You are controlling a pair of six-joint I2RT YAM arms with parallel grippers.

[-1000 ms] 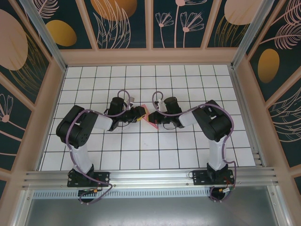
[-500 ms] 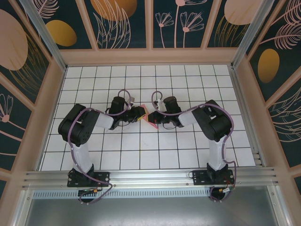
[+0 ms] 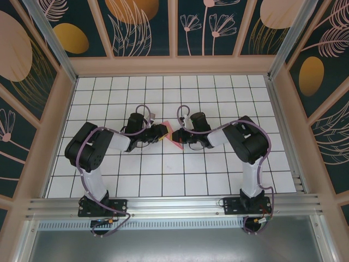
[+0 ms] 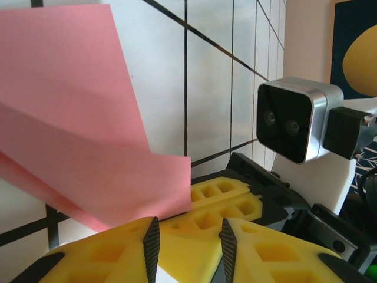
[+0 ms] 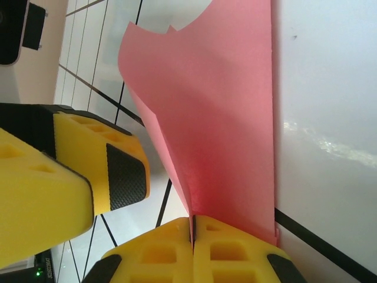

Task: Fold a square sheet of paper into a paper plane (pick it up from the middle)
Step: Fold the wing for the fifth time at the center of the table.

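Note:
The square sheet of paper (image 3: 174,136) is pink, folded over with a crease, and lying on the table between my two grippers. My right gripper (image 5: 192,219) is shut on its lower edge, and the paper (image 5: 230,130) fans out from the pinched jaws. In the top view my right gripper (image 3: 181,138) faces my left gripper (image 3: 165,131) head-on. My left gripper (image 4: 189,227) stands open, its jaws a small gap apart, with the paper (image 4: 88,147) just past its left fingertip. One left finger (image 5: 115,171) sits beside the paper without touching it.
The white gridded table (image 3: 163,174) is walled by a wooden frame (image 3: 169,65) on three sides. The right wrist camera (image 4: 288,121) is close in front of my left gripper. The arm bases (image 3: 103,204) stand at the near edge.
The left arm's elbow shifted slightly and came back. The paper and the right gripper have stayed where they were.

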